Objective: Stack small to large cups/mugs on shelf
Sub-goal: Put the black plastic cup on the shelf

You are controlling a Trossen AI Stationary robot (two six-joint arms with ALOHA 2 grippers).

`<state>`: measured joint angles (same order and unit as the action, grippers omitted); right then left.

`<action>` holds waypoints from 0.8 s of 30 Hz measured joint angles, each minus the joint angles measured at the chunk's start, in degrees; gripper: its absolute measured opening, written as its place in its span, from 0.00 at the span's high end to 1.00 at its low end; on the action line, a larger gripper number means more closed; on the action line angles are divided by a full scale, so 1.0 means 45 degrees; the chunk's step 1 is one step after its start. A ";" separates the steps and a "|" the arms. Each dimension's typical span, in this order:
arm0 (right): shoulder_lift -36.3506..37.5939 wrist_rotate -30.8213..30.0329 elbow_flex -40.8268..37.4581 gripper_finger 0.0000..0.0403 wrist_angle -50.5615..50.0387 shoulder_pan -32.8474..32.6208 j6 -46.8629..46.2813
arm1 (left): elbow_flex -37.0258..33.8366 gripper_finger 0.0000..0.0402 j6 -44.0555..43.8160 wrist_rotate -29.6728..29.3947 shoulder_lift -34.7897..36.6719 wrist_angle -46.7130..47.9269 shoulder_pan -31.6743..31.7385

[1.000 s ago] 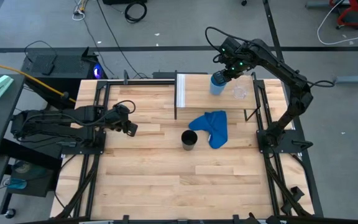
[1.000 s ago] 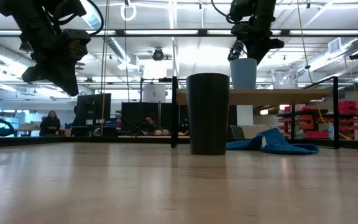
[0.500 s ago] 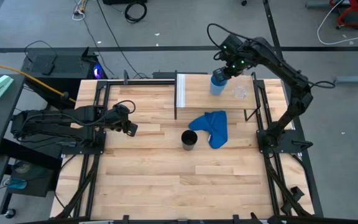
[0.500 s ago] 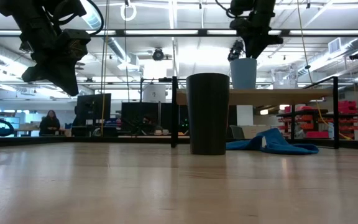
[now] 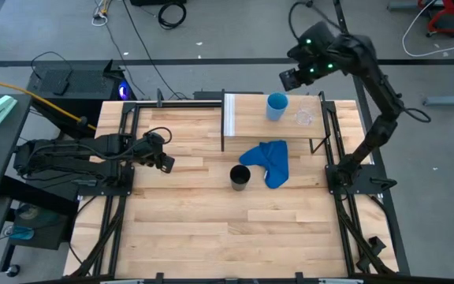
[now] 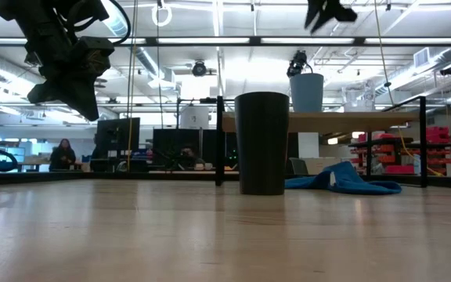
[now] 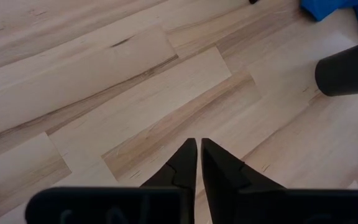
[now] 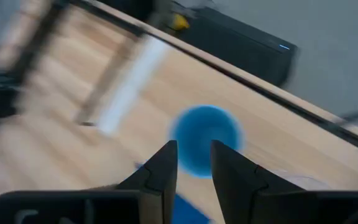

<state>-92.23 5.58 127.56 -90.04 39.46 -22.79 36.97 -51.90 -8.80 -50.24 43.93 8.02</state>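
The blue cup (image 5: 277,106) stands upright on the pale wooden shelf (image 5: 251,118), with the small clear glass (image 5: 303,117) beside it. The black tumbler (image 5: 240,177) stands on the tabletop in front of the shelf, next to a blue cloth (image 5: 270,162). My right gripper (image 5: 288,77) hangs open high above the blue cup (image 8: 205,140) with nothing between its fingers; in the low view it (image 6: 327,12) is at the picture's top. My left gripper (image 5: 166,163) hovers shut over bare table at the left, holding nothing (image 7: 197,143).
The shelf (image 6: 351,119) stands on thin black legs at the table's far side. The blue cloth (image 6: 343,178) lies crumpled under its front edge. Black frame rails run along the table's left and right sides. Bare planks fill the table's near half.
My right gripper has risen from the blue cup's rim, slowly at first and then quickly, and has tipped as it went. The blue cup stays upright on the shelf where it was.
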 joint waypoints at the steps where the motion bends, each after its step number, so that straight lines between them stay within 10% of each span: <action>1: 0.0022 0.0198 0.0376 0.74 0.0021 -0.0210 -0.0065 | 0.0000 0.92 0.0000 0.0000 0.0000 0.0003 0.0003; 13: 0.0586 -0.0757 0.0914 0.74 0.0883 -0.6345 -0.0800 | 0.0000 0.91 0.0000 0.0000 0.0005 -0.0002 0.0003; 24: 0.0404 -0.3906 -0.3732 0.74 0.2033 -1.0763 -0.2848 | 0.0000 0.91 0.0000 0.0000 0.0005 -0.0002 -0.0002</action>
<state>-90.41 -12.00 110.77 -80.89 -8.98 -35.60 36.97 -51.90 -8.80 -50.22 43.92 8.01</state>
